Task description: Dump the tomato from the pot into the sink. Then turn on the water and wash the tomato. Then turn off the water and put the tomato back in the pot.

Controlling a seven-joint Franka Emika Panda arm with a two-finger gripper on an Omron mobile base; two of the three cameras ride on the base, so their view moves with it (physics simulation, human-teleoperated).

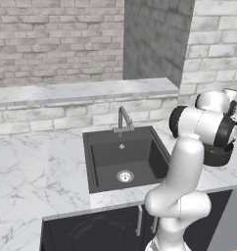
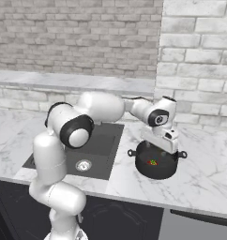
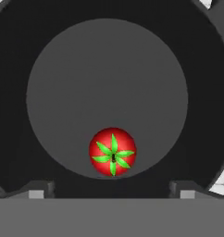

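The red tomato, green stem up, lies on the floor of the black pot, close to the wall nearest my fingers. It is a small red spot inside the pot, which stands on the counter right of the sink. My gripper hangs just above the pot, pointing down into it. Its jaws are open, one fingertip on each side, and nothing is between them. In the left base view the arm hides most of the pot.
The dark sink has a silver drain and a bent-spout faucet at its back edge; no water is visible. White marble counter spreads left of the sink. A brick wall with a ledge stands behind.
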